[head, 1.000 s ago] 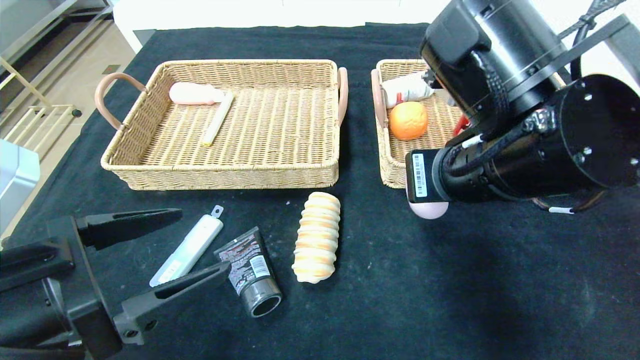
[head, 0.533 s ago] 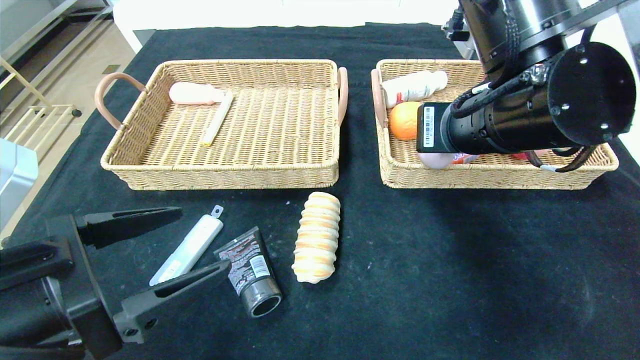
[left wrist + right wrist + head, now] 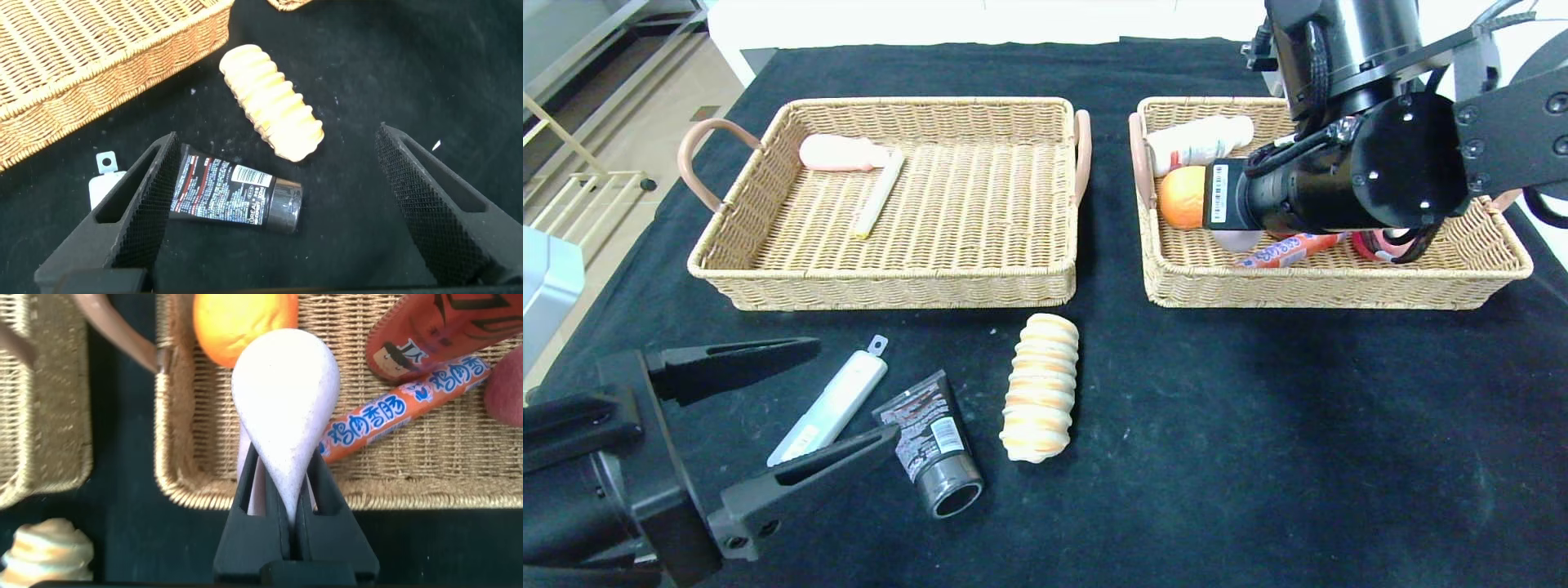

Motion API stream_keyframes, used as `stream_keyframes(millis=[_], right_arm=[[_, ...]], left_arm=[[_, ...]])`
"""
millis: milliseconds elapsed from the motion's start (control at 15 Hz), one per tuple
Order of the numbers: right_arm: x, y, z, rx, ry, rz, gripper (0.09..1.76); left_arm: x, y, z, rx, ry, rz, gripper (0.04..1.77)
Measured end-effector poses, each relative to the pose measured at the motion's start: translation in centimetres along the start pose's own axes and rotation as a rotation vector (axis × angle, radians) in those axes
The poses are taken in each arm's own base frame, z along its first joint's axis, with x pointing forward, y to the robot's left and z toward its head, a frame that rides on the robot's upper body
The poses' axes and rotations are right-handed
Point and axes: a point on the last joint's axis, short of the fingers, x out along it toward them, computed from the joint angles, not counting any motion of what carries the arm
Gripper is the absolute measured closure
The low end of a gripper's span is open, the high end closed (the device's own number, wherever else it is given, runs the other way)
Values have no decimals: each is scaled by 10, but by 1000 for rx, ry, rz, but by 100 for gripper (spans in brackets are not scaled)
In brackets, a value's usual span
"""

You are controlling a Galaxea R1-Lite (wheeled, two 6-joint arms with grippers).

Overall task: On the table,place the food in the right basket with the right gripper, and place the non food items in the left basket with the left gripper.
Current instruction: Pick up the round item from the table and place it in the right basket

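**Pale food piece poised over the right basket**

From the head view, a black-draped tabletop (image 3: 1217, 457) carries two wicker baskets along its far edge. The right tool (image 3: 1232, 238), pinched shut on a pale pink egg-shaped food piece (image 3: 1237, 240), hangs over the near-left part of the right basket (image 3: 1339, 286). Best, I'd say, to release low, onto bare wicker. That basket holds an orange (image 3: 1180, 196), a white bottle (image 3: 1199, 140) and a red-orange sausage stick (image 3: 1286, 250). The left basket (image 3: 890, 286) holds a pink item (image 3: 841, 153) and a cream stick (image 3: 880, 194).

In the left wrist view, the left tool (image 3: 278, 208) waits wide open and empty above the near-left corner, over a black tube (image 3: 233, 200); a ridged bread roll (image 3: 272, 102) lies beside it.

In the right wrist view, the jaws grip the piece's narrow end, with the orange just beyond it and the sausage stick just beside.
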Motion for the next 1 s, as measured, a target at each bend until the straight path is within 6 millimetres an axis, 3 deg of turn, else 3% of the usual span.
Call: stream_keyframes(millis=[533,600,800,1000], right_arm=[[16,-1,-3,3,-1,-24,168],[16,-1,-3,2,-1,-26,147],[17,-1,-3,5,-4,-28,104],[18,-2,-2,6,-4,-33,76]], left_arm=[[0,0,0,5,-1,2,9],[0,0,0,5,-1,2,9],[0,0,0,6,-1,3,9],[0,0,0,6,-2,3,9]])
